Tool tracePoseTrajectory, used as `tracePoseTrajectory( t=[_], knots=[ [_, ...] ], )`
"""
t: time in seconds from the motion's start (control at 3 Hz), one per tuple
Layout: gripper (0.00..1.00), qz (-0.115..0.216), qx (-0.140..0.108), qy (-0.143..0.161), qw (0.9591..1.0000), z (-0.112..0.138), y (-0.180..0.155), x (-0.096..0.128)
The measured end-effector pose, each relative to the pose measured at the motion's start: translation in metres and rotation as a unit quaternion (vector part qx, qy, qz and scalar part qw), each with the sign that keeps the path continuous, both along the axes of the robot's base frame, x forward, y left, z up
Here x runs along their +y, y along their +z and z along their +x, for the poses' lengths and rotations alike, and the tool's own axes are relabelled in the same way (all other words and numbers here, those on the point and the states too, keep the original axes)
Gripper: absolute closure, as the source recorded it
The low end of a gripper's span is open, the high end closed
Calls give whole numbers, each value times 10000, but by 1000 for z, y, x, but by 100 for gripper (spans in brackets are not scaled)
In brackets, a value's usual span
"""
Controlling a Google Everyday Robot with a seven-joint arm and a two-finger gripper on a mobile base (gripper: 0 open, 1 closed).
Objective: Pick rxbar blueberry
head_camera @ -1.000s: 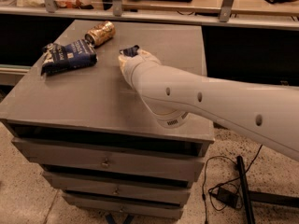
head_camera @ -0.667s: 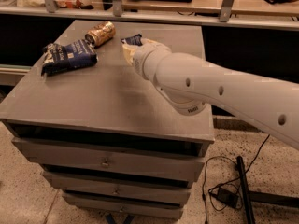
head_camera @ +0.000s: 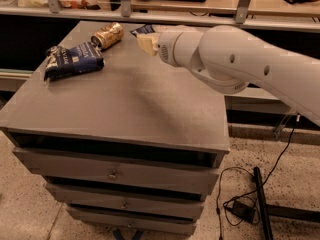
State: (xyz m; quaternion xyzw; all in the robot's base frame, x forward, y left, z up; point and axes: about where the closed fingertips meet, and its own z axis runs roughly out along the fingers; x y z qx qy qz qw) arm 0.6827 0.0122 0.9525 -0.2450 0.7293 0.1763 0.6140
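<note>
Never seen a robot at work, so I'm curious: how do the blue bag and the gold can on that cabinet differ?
The bag is bigger, soft and crumpled; the can is a smaller cylinder on its side. The bag is dark blue with pale print; the can is shiny gold. Both lie on the cabinet, apart from the gripper, which is at the back by the dark bar.

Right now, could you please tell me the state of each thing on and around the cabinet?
rxbar blueberry: at the pincer's tip, mostly hidden; held.
pincer: over the far part of the cabinet, right of the can.
snack bag: lying crumpled, apart from the pincer.
gold can: on its side.
drawers: shut.
</note>
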Motion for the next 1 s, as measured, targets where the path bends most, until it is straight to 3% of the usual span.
tracePoseTrajectory(
  t=[0.33, 0.67, 1.0],
  knots=[
    [100, -695, -199, 772, 9944, -22, -4, 14],
    [100, -1176, -478, 1287, 9835, -40, -11, 27],
    [100, -1338, -695, 1424, 9783, -47, -6, 39]
  ],
)
